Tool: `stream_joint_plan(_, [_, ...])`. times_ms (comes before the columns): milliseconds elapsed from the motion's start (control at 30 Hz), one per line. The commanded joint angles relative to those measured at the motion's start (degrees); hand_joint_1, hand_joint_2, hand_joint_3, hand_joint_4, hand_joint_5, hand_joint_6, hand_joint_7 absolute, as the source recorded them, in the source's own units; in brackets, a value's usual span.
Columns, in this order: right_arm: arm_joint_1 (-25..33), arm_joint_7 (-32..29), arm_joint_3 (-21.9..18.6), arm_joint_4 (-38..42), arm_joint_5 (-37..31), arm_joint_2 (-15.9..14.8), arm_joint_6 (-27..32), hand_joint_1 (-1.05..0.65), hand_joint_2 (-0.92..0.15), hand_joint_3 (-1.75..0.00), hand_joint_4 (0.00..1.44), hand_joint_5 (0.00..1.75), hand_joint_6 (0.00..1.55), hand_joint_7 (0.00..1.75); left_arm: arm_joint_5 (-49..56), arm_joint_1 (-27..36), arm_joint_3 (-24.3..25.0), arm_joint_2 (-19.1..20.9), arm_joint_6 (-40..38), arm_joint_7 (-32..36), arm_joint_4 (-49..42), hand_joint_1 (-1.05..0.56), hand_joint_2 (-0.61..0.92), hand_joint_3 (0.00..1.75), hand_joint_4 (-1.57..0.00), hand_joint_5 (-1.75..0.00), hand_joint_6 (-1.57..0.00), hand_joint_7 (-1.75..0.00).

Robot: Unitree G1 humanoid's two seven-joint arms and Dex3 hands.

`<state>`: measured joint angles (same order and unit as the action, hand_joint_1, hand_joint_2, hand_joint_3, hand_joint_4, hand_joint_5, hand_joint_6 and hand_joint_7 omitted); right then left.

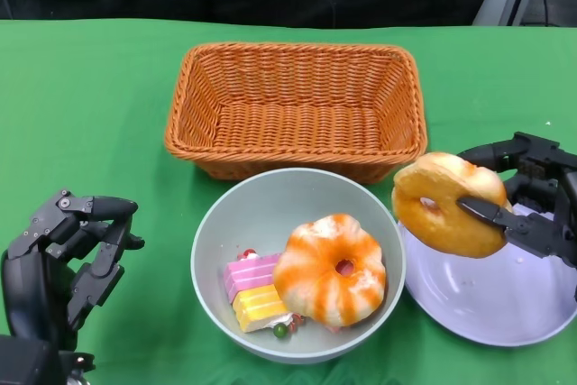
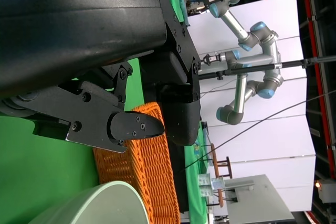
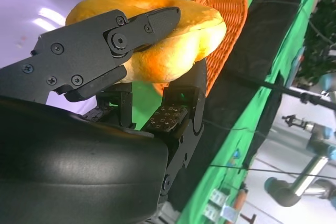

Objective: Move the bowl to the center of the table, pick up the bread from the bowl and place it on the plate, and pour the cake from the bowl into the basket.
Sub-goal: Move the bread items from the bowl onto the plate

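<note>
A pale green bowl (image 1: 225,223) sits in the middle of the green table, in front of the wicker basket (image 1: 296,105). Inside it lie an orange-and-white ring cake (image 1: 330,270) and small pink and yellow cake slices (image 1: 254,289). My right hand (image 1: 532,200) grips a golden ring-shaped bread (image 1: 446,203), lifted above the left edge of the light purple plate (image 1: 491,290). In the right wrist view the fingers (image 3: 131,35) clamp the bread (image 3: 178,51) over the plate (image 3: 31,3). My left hand (image 1: 68,254) hovers left of the bowl, holding nothing, fingers apart.
The basket (image 2: 139,171) and the bowl's rim (image 2: 100,203) also show in the left wrist view. Green cloth lies bare to the left of the basket and around my left hand. A dark backdrop runs along the table's far edge.
</note>
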<state>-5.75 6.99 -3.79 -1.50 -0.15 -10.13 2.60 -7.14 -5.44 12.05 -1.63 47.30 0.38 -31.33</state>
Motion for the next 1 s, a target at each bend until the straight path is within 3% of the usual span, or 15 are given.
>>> stream_joint_plan(33, [1.06, 1.03, -0.53, 0.16, -0.15, -2.04, 4.48, -0.06, -0.92, -0.19, 0.65, 1.42, 0.76, 0.89, 0.05, 0.58, 0.55, 1.12, -0.02, -0.11, 0.33, -0.06, 0.92, 0.34, -0.79, -1.39, -0.86, -0.98])
stream_joint_plan(1000, [0.51, -0.61, 0.64, 4.44, -3.96, -1.76, 11.42, -0.11, -0.92, -0.14, 0.62, 1.33, 0.76, 0.76, -1.95, 0.56, 0.78, 1.44, -0.01, -2.0, -0.14, -0.06, 0.92, 0.31, -0.8, -1.36, -0.87, -0.94])
